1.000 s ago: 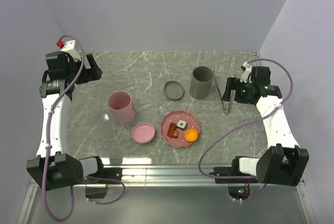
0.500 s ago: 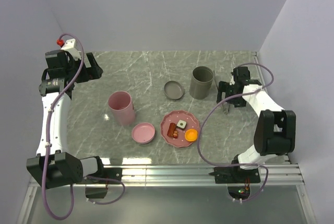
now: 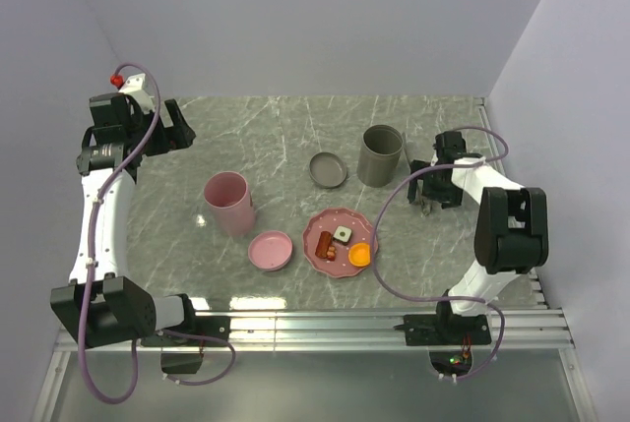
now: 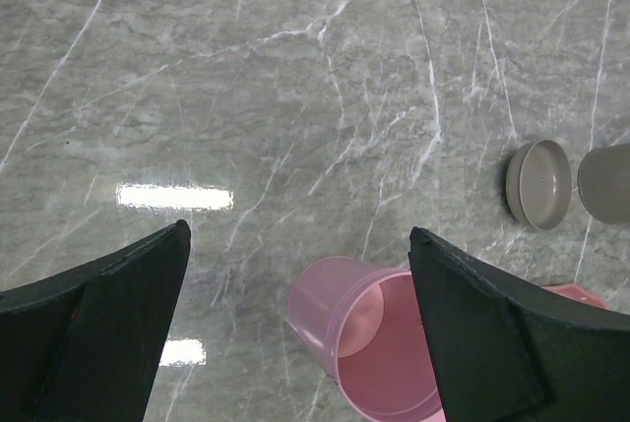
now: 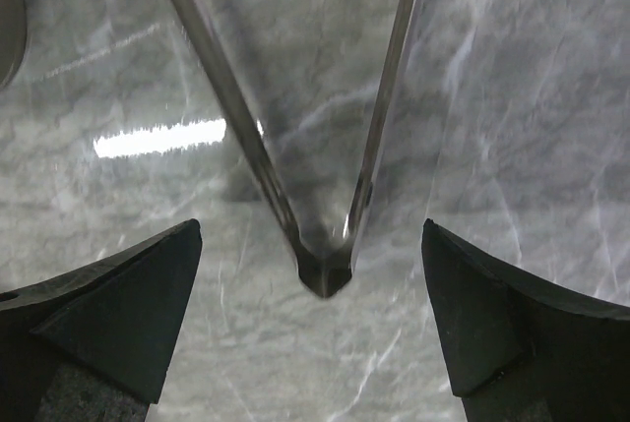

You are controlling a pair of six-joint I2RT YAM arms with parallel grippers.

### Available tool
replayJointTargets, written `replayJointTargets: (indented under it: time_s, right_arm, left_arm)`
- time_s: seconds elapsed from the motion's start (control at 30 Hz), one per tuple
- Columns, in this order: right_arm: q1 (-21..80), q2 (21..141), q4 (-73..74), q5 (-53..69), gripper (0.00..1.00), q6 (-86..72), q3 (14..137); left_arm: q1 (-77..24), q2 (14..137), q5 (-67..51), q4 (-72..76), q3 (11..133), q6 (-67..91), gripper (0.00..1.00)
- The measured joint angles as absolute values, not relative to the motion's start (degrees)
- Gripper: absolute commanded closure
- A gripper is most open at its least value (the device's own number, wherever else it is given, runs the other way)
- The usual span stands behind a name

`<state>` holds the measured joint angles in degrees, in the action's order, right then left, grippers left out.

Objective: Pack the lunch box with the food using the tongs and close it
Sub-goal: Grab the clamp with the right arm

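The tongs (image 5: 325,270) lie flat on the marble, and the right wrist view shows their joined end between my right gripper's (image 5: 310,230) open fingers, untouched. From above, that gripper (image 3: 426,194) hovers low over them, right of the grey container (image 3: 381,154). The food sits on a pink scalloped plate (image 3: 317,226): an orange slice (image 3: 360,255), a pale cube (image 3: 342,234) and sausage bits (image 3: 325,243). A pink lunch box container (image 3: 229,203) stands open with its lid (image 3: 271,250) beside it. My left gripper (image 3: 182,132) hangs open at the far left, above the pink container (image 4: 394,343).
A grey lid (image 3: 329,169) lies left of the grey container; both also show in the left wrist view, lid (image 4: 538,184) and container (image 4: 605,181). Walls close the table at the back and right. A metal rail runs along the near edge.
My right gripper has dropped almost straight down, from higher above the tongs to low over their joined end. The left arm has hardly moved.
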<state>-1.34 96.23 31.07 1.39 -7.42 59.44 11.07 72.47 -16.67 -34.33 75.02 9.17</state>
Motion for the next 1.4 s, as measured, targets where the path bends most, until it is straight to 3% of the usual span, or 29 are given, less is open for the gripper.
replayJointTargets:
  time_s: [0.43,1.23,1.4]
  right_arm:
    - [-1.5,102.7,28.4,0.0,0.06,-7.7,63.8]
    - [-1.8,114.1,31.7,-2.3,0.04,-6.4,79.0]
    - [-1.8,114.7,31.7,-2.1,0.09,-6.3,79.7]
  left_arm:
    - [11.1,73.3,-18.5,-34.3,75.0,9.1,0.01]
    - [11.1,73.4,-19.3,-34.3,75.0,8.6,0.01]
    - [11.1,73.4,-19.3,-34.3,75.0,8.6,0.01]
